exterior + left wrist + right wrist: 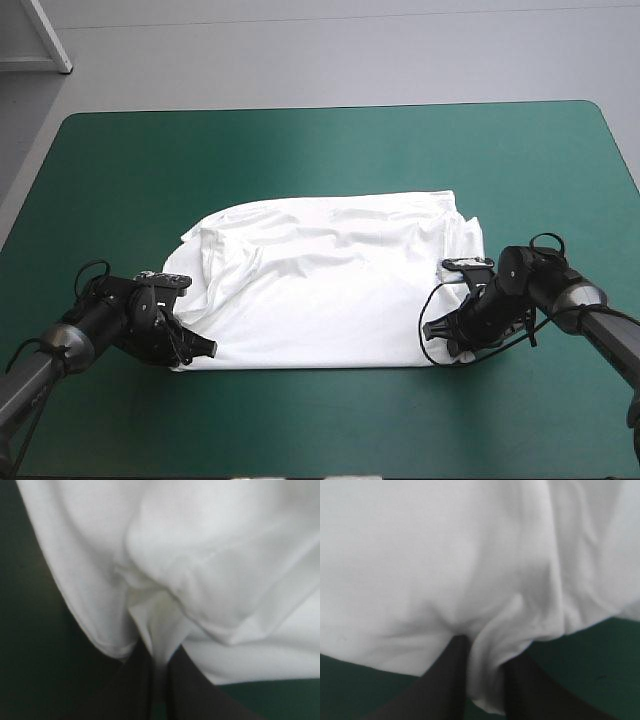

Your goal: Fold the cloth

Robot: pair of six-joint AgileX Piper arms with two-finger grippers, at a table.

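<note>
Lying near the middle of the teal-green cover [120, 170], the T-shirt [320, 285] is spread in a broad white patch. Its near edge runs straight and its far edge curves. We note soft creases across it, a bunched ridge along its left side and a narrower strip of cloth showing along its right side.

At the shirt's near left corner we see the left gripper [203, 348], low against the cover. In its wrist view the black fingers [132, 690] stand almost together, pinching a thin fold of the shirt.

At the shirt's near right corner is the right gripper [436, 335], also low. Its fingers are drawn in on a slightly thicker fold of white cloth.

Bare cover shows around the shirt on every side.
</note>
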